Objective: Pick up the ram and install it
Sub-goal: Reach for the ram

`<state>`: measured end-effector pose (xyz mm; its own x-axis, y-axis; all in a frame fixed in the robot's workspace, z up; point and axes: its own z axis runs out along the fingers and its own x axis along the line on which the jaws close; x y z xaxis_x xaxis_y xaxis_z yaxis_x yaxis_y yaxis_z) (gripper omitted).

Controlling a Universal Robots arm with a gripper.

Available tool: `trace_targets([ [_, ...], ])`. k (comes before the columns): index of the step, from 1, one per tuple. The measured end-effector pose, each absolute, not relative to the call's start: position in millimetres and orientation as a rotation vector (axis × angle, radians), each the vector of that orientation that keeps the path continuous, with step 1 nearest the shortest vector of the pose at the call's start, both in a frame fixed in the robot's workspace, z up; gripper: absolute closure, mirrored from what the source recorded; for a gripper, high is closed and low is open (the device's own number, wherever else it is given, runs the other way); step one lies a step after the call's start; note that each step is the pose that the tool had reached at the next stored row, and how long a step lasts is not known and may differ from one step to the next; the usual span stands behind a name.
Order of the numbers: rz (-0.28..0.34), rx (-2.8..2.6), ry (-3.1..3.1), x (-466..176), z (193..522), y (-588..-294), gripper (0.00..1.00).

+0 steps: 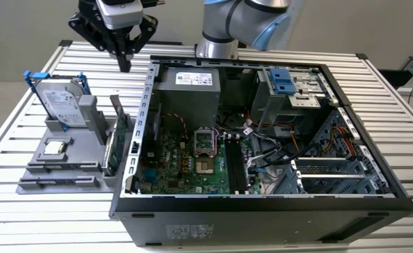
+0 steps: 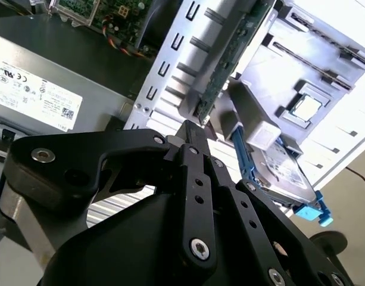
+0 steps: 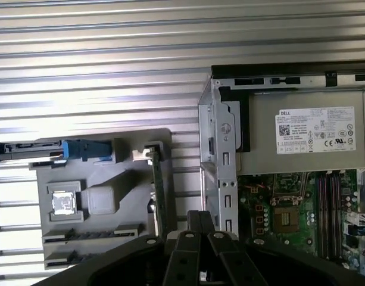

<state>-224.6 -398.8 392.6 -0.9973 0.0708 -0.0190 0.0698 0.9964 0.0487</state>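
The long, thin, dark-green circuit-board ram stick [image 3: 159, 190] stood on its long edge in a slot of the grey plastic holder [image 3: 128, 202]. It was ungrasped. It lay below the black claw [image 1: 125, 66], apart from it, with its far end nearest the fingertips.

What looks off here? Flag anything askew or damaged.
Nothing stands out. The drive, chip and boards sit squarely in the tray. The case lies open with its cables inside. The shut gripper hangs above the table, holding nothing.
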Motion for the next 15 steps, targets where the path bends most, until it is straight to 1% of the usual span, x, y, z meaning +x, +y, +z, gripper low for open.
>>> trace_targets([
  [15,0.075,0.074,3.12,-254,393,-399,1.0],
])
